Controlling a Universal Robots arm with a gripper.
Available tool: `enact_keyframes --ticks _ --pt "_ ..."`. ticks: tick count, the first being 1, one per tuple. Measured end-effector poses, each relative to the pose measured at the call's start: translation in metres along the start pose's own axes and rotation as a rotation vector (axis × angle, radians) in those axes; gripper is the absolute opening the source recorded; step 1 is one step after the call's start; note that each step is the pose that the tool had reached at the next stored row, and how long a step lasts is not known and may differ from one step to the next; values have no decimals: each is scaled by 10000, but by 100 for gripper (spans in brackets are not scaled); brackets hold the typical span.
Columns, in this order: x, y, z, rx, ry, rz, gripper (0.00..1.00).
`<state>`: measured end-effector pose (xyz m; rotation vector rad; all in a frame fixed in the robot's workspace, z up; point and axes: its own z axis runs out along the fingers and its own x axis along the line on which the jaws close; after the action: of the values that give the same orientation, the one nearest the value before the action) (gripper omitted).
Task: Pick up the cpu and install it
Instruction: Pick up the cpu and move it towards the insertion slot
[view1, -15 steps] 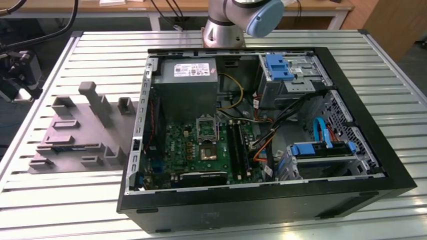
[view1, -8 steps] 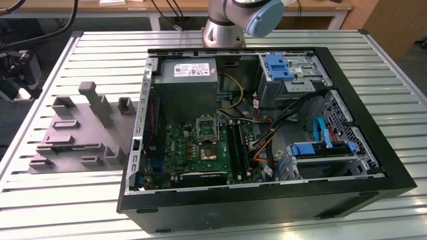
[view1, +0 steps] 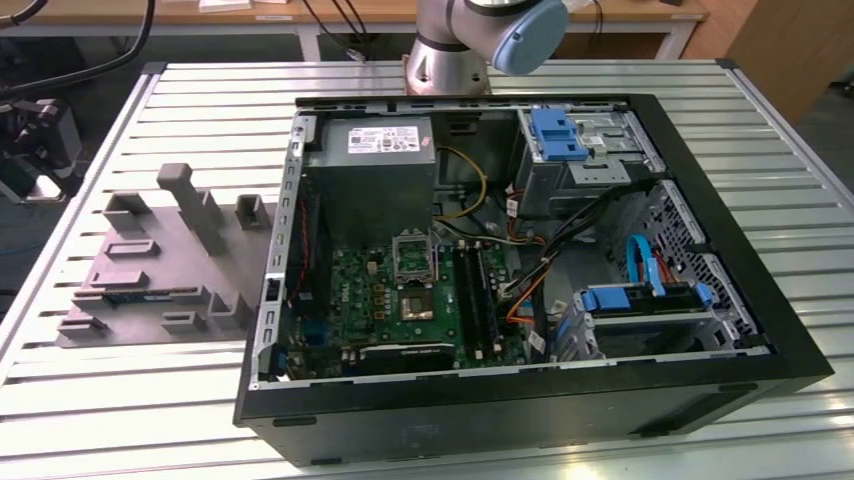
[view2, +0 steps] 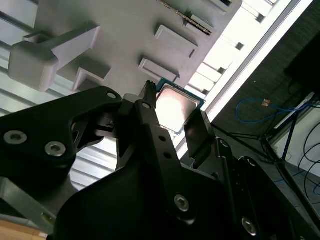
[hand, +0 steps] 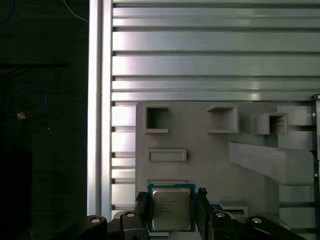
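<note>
Gripper (hand: 171, 201) above grey tray (hand: 200, 145), black fingers (hand: 141, 204) clamped on opposite edges of cpu (hand: 171, 210), silvery top up in both wrist views. Cpu at tray's rim beside slatted table (hand: 210, 65); lifted, not resting. Tray lies at exterior view's left of open computer case (view1: 694, 330)

Slatted metal table (view1: 120, 410) carries 3 things: grey tray (view1: 147, 270) on the exterior view's left, open black case (view1: 534, 410) just beside it on the exterior view's right, arm base (view1: 447, 70) at the far edge behind the case. In the first wrist view the tray (hand: 200, 150) sits near the table's side rail (hand: 100, 100).
</note>
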<state>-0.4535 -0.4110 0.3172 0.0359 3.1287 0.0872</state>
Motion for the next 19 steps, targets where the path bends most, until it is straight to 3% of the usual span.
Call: enact_keyframes --ticks 19 --pt "0 2 -38 11 -1 0 47"
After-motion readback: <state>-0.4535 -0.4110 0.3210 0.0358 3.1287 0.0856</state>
